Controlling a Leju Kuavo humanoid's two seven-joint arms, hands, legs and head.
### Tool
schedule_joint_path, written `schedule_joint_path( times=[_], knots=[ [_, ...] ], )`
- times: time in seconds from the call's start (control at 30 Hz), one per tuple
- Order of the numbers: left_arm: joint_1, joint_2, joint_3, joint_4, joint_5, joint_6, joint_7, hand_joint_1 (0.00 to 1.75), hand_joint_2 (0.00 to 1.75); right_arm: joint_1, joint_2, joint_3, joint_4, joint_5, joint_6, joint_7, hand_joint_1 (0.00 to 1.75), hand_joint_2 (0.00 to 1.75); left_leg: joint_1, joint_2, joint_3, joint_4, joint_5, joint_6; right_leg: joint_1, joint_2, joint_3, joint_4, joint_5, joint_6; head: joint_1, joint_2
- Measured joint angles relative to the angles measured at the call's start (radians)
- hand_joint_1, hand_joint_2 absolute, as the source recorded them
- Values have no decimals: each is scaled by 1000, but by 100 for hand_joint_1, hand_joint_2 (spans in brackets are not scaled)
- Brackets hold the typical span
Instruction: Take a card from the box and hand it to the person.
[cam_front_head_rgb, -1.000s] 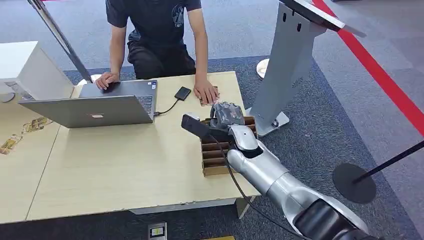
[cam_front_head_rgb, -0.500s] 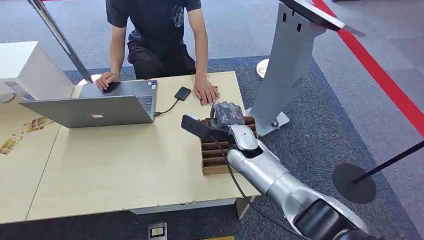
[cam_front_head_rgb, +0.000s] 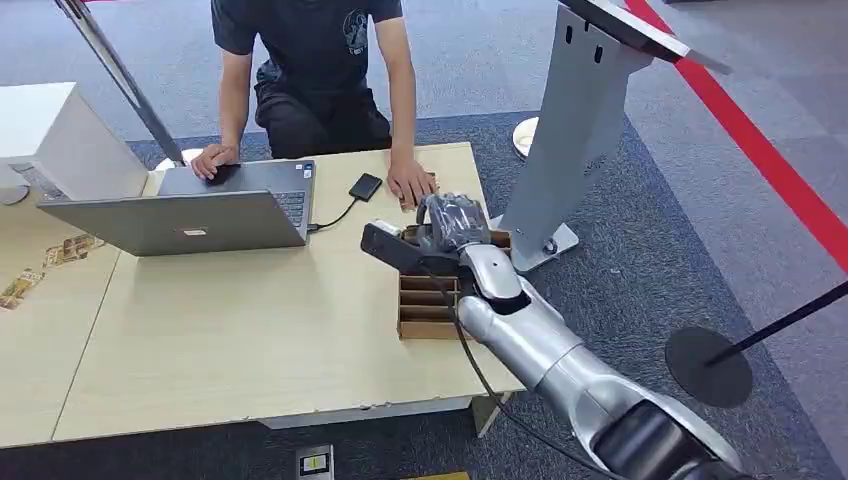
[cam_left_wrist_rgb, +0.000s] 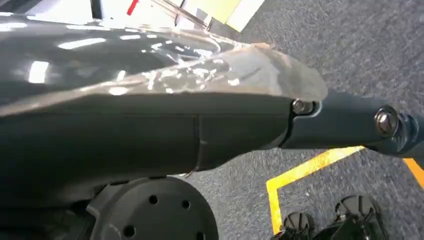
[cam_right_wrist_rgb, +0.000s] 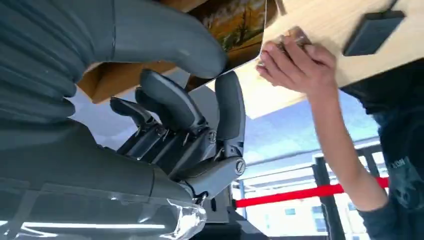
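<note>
A brown cardboard box (cam_front_head_rgb: 425, 308) with slotted dividers lies at the right end of the light wooden table (cam_front_head_rgb: 250, 340). My right hand (cam_front_head_rgb: 452, 222) sits over the box's far end. In the right wrist view its thumb (cam_right_wrist_rgb: 165, 42) presses on the face of a landscape-printed card (cam_right_wrist_rgb: 239, 22), with the darker fingers (cam_right_wrist_rgb: 229, 102) curled on the card's other side, so it pinches the card. The person's hand (cam_front_head_rgb: 410, 185) rests flat on the table just beyond the box. My left hand (cam_left_wrist_rgb: 150, 125) hangs above the carpet, and how its fingers lie is unclear.
The person (cam_front_head_rgb: 310, 60) sits across the table with the other hand on an open laptop (cam_front_head_rgb: 190, 215). A black drive (cam_front_head_rgb: 366, 186) on a cable lies beside it. A grey stand (cam_front_head_rgb: 570, 130) rises right of the table. Loose cards (cam_front_head_rgb: 45, 265) lie at far left.
My right hand has risen slightly and moved toward the person. The box has slid a little to the left and away from me with it.
</note>
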Motion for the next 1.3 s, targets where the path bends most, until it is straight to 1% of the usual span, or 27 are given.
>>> schedule_joint_path(
  times=[0.2,0.33,0.47,0.8,0.9,1.0,1.1,1.17,1.3],
  knots=[
    [2,3,0,1,-11,-42,-5,0,0,23,-24,-24,-68,6,-25,-27,175,175,0,0,0,0,0,0,0,0,0,0,0,0,0,0],
    [2,9,0,1,-17,-60,-4,0,0,40,-39,-42,-112,5,-27,-38,175,175,0,0,0,0,0,0,0,0,0,0,0,0,0,0],
    [4,13,0,1,-19,-84,-19,0,0,56,-49,-55,-155,-3,-27,-53,175,175,0,0,0,0,0,0,0,0,0,0,0,0,0,0],
    [3,18,0,1,-33,-100,-18,0,0,84,-57,-70,-229,-15,-14,-78,175,175,0,0,0,0,0,0,0,0,0,0,0,0,0,0],
    [3,19,0,2,-41,-89,-4,0,0,93,-56,-69,-243,-19,2,-85,175,175,0,0,0,0,0,0,0,0,0,0,0,0,0,0],
    [2,17,0,2,-48,-56,11,0,0,103,-56,-67,-251,-21,8,-87,175,175,0,0,0,0,0,0,0,0,0,0,0,0,0,0],
    [1,-9,0,2,-61,22,14,0,0,117,-56,-64,-267,-22,12,-84,175,175,0,0,0,0,0,0,0,0,0,0,0,0,0,0],
    [-1,-32,-3,1,-76,70,28,0,0,123,-56,-64,-276,-23,16,-80,175,175,0,0,0,0,0,0,0,0,0,0,0,0,0,0],
    [-3,-68,-14,1,-106,126,67,0,0,127,-56,-61,-291,-30,24,-79,175,175,0,0,0,0,0,0,0,0,0,-1,0,0,0,0]
  ],
)
